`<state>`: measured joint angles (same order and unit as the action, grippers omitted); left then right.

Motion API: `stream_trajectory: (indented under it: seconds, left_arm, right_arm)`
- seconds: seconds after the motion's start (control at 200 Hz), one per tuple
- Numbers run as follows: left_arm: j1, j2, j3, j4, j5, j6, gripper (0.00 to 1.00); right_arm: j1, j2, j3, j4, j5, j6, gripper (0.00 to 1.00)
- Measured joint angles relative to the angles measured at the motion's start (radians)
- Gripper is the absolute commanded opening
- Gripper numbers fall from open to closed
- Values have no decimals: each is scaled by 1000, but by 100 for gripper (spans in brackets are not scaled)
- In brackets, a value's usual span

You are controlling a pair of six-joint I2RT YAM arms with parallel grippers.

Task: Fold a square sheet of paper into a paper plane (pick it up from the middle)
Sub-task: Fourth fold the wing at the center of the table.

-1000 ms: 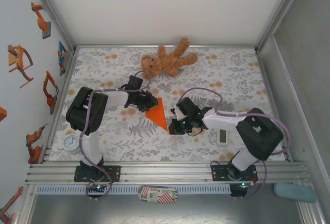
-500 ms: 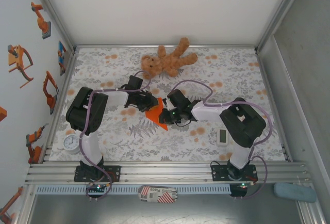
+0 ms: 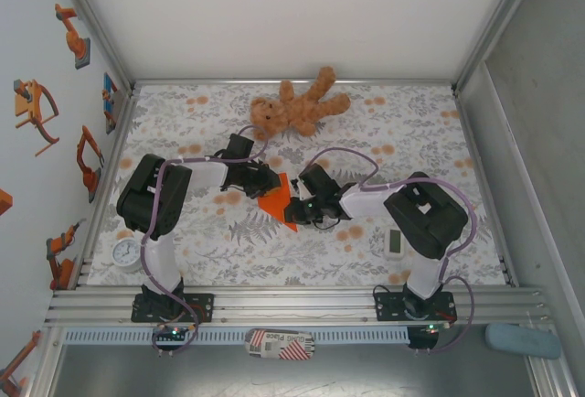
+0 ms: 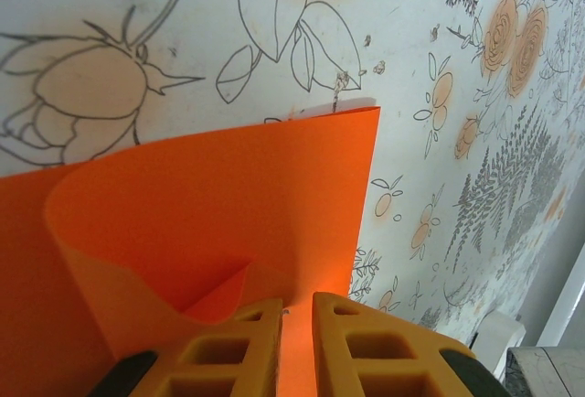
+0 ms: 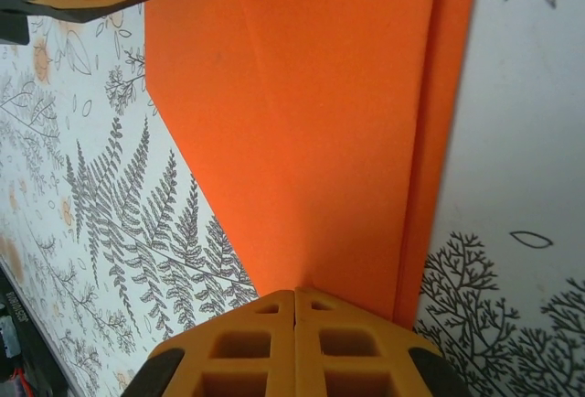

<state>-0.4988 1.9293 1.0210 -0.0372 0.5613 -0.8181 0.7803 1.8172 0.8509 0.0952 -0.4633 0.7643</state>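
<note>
Fingers [image 4: 375,347] of left gripper [image 4: 297,351] are over the half-folded orange paper sheet [image 4: 228,205], nearly closed, at its 11 o'clock corner. The sheet is lying mid-table, with the teddy bear [image 3: 297,109] at its 12 o'clock. Right gripper [image 5: 294,324] is sitting fully closed against the sheet's 4 o'clock edge. Risk: opposing pulls skewing the crease or tearing the paper, with the curled flap springing open.

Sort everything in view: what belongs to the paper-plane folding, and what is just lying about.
For the job:
orange paper, under the left gripper
right gripper, shut, at the paper's edge

Lying about:
teddy bear
small white gadget
round dial
striped packet
</note>
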Motion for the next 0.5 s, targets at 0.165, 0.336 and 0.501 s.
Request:
stream_trajectory:
  seconds: [0.165,0.336,0.501]
  left_arm:
    - [0,-18,2,-26,-16,4,19]
    - [-3,-129,-3,-62,-53,43,19]
    - [-28,-248,-34,-21,-56,91,13]
  right_arm:
    - [-3,-1,-27,55,-15,6,0]
    - [-4,-1,-32,66,-19,10,0]
    - [-6,0,-33,68,-23,14,0]
